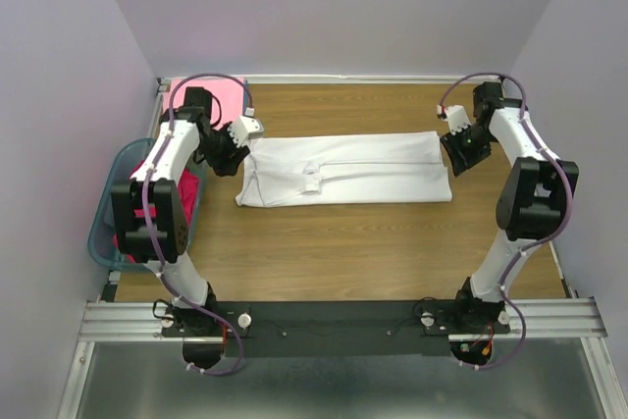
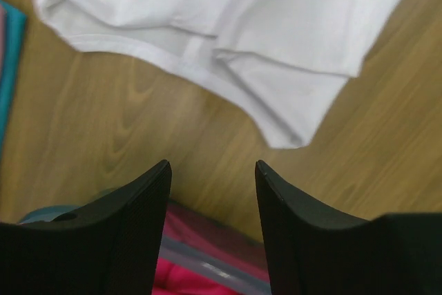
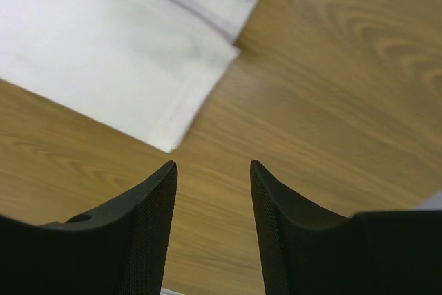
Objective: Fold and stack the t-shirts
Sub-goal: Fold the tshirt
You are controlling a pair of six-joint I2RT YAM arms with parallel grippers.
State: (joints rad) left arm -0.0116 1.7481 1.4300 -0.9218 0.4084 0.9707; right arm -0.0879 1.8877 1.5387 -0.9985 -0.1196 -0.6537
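On the wooden table (image 1: 343,252), centre: white t-shirt (image 1: 343,169) lies folded lengthwise into a long flat band running L to R, w/ a small white flap showing near its middle. Left gripper (image 1: 234,156) hovers just off the band's L end, fingers apart, only bare wood, the basket's edge and the red shirt btwn them in the wrist view. The shirt's hem and a folded corner lie just ahead of the tips, not touching. Right gripper (image 1: 461,152) sits at the R end, jaws likewise apart & empty, w/ a cloth corner just ahead. Light pink t-shirt (image 1: 221,97) lies flat at the table's far-L corner, behind the left arm. Deep magenta-red t-shirt (image 1: 188,193) is bunched in the teal basket (image 1: 108,213) at the table's L edge.
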